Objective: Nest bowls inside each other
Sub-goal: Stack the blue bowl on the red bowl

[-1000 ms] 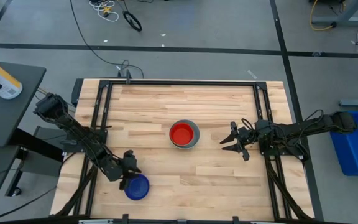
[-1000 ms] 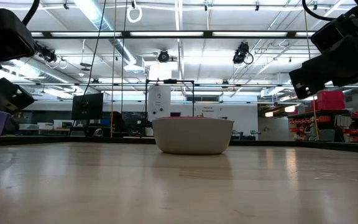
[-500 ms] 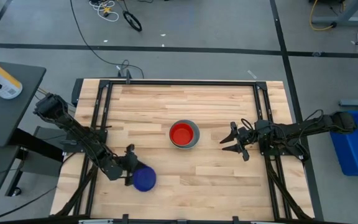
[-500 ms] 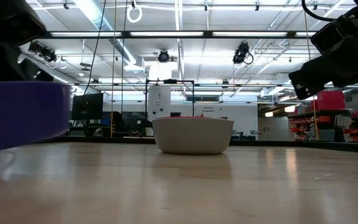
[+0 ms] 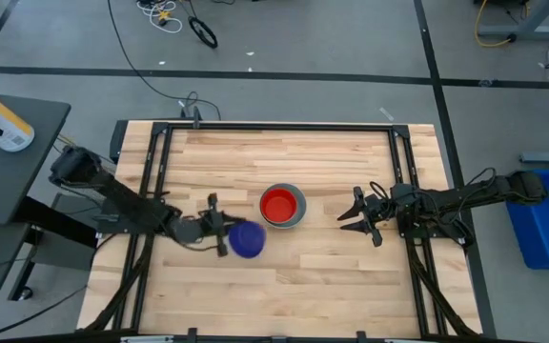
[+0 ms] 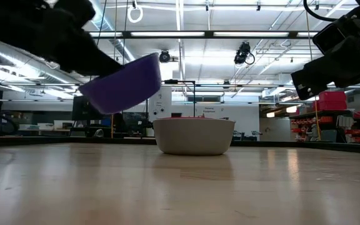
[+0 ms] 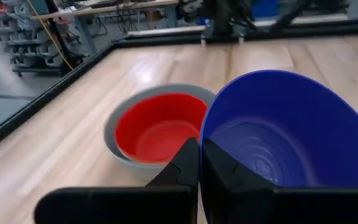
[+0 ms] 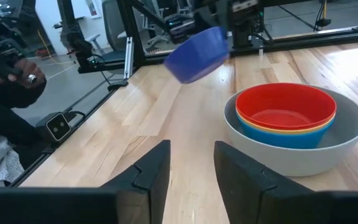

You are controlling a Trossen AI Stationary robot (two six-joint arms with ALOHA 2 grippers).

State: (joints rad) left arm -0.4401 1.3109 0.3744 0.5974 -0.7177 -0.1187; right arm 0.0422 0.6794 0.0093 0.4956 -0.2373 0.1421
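Note:
A grey bowl (image 5: 283, 206) stands at the table's middle with a red bowl (image 8: 286, 106) nested on top of a yellow and a light blue bowl (image 8: 284, 135) inside it. My left gripper (image 5: 227, 234) is shut on a dark blue bowl (image 5: 247, 240), which hangs in the air just left of and nearer than the grey bowl. In the low view the dark blue bowl (image 6: 122, 84) floats tilted above the table. At the table's right side my right gripper (image 5: 355, 217) stays open, with nothing between its fingers, facing the stack. My left gripper pinches the dark blue bowl's rim (image 7: 205, 127) on the side toward the table's left, one finger (image 7: 188, 165) outside the wall and one (image 7: 224, 177) inside. The fingers come nearly level from the left. The bowl is lifted clear of the table and tilted.
Black rails (image 5: 160, 171) frame the wooden tabletop on the left, far and right sides. Bare wood lies between the stack and my right gripper (image 8: 191, 168). A person's hand (image 8: 8, 74) shows beyond the table's edge in the right wrist view.
My left gripper has risen and swung from the table's near left toward the grey bowl, turning at the wrist. The dark blue bowl has come with it: it stood on the table near the front edge and now hangs tilted, clear of the wood.

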